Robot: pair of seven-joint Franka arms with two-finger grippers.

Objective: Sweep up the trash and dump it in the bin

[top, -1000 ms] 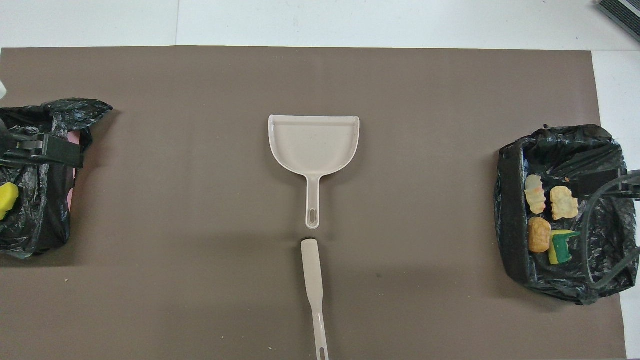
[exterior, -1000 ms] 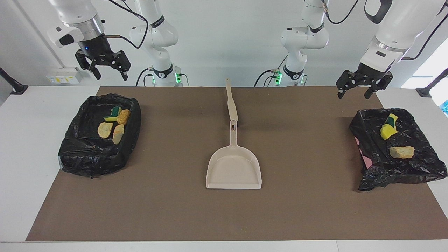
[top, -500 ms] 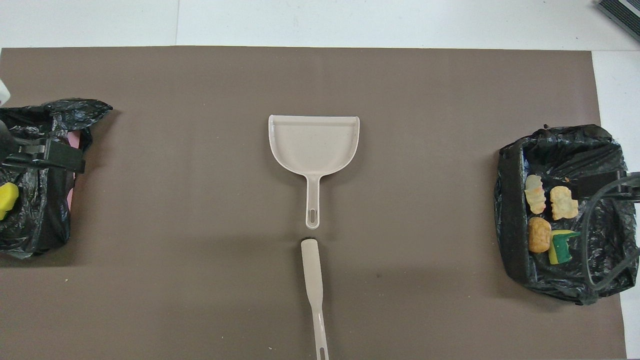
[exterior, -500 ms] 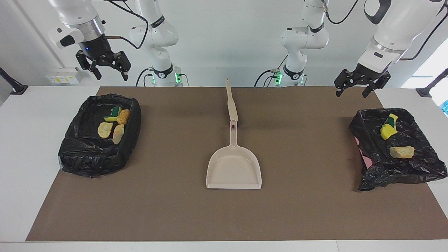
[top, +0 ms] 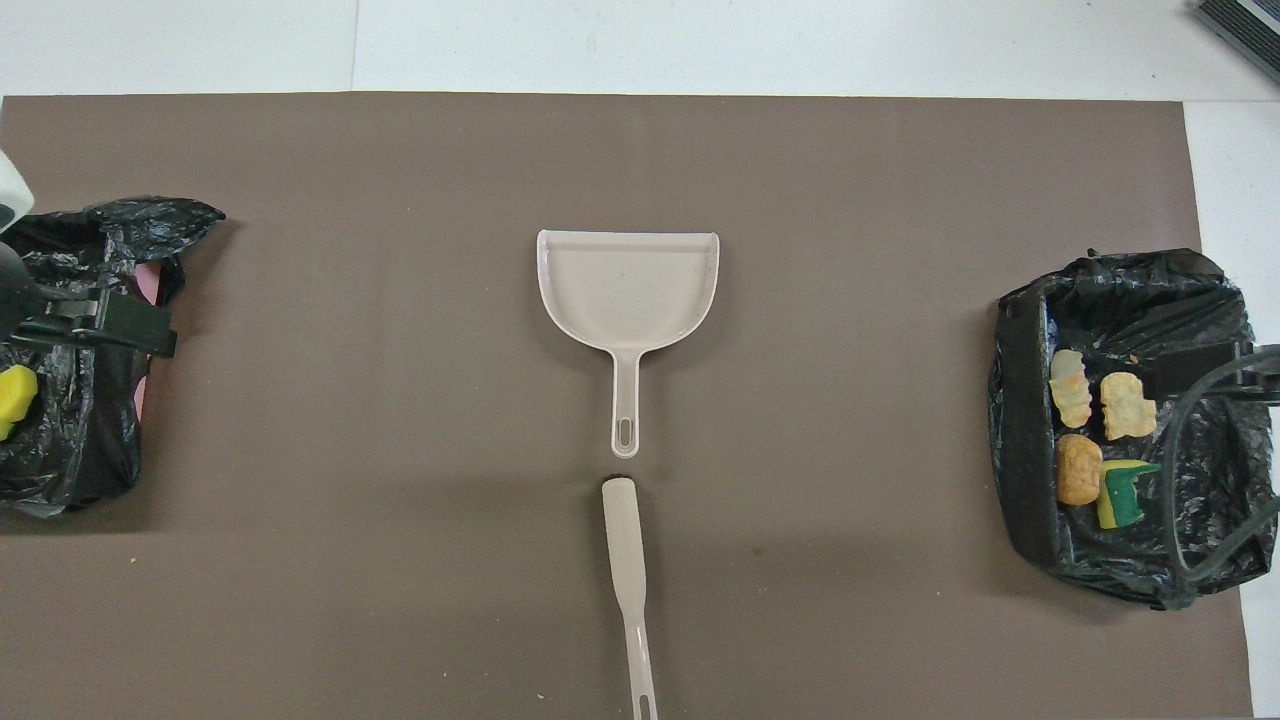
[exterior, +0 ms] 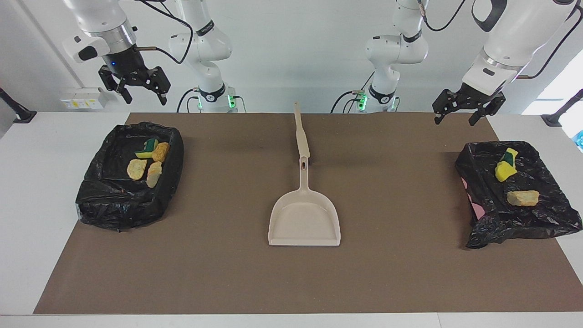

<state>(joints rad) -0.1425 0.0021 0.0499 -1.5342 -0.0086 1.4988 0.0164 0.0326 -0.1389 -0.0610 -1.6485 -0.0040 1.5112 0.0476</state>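
A white counter point(exterior: 27, 191) carries a large brown mat point(exterior: 401, 273) that covers most of its top, leaving white strips along the edges at both arms' ends and along the edge farthest from the robots. The room's wall is plain white, with a socket strip point(exterior: 82, 98) at the right arm's end.

At the middle of the mat lies a beige dustpan point(exterior: 304, 218), its pan toward the edge farthest from the robots and its handle pointing at them. Just nearer to the robots, in line with that handle and barely apart from its tip, lies a slim beige brush handle point(exterior: 300, 132) reaching to the mat's robot-side edge.

The trash is all inside the two bins. The black-bagged bin point(exterior: 130, 175) at the right arm's end of the mat holds three tan crusty lumps point(exterior: 146, 169) and a yellow-and-green sponge piece point(exterior: 146, 149). The second bin point(exterior: 514, 191), also wrapped in a black bag with a bit of pink showing at its side, sits at the left arm's end, over the mat's edge; it holds yellow sponge pieces point(exterior: 505, 168) and one tan lump point(exterior: 523, 197). No scraps lie on the open mat.

The right pincer point(exterior: 136, 89) hangs in the air above its bin, fingers spread and holding nothing. The left pincer point(exterior: 457, 114) hangs in the air by the second bin, likewise released and empty.
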